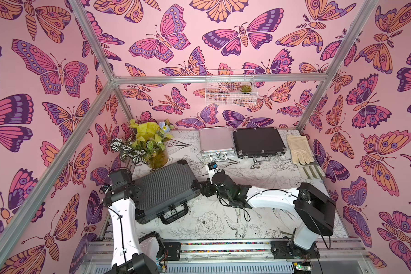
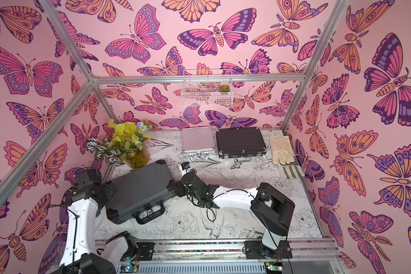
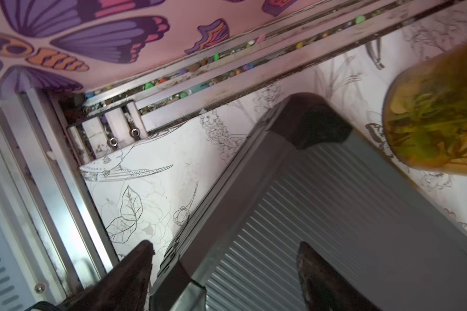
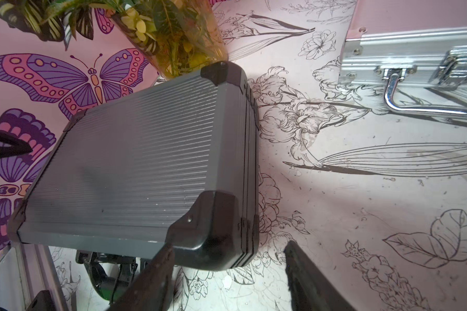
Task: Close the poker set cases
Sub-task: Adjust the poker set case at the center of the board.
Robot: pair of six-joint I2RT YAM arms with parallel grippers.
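Left gripper (image 3: 226, 243): you've got it spread wide and holding nothing, one finger over the lid of the large black ribbed case (image 1: 166, 187), the other over bare table (image 1: 271, 213) off its left end. Your right gripper (image 4: 229, 244) is spread too, nothing in it, sitting at that case's near right corner; whether a finger touches the corner I can't tell. You'll find that case near left, lid down, lying skewed, handle facing the near edge, far corner just beside the plant vase (image 1: 156, 159). Far centre is the small silver case (image 1: 215, 142), lid down, handle toward the near side; the medium black case (image 1: 258, 142) lies just right of it, not touching, lid flat. Far right lies the cream glove (image 1: 299, 149). Latches too small to read.
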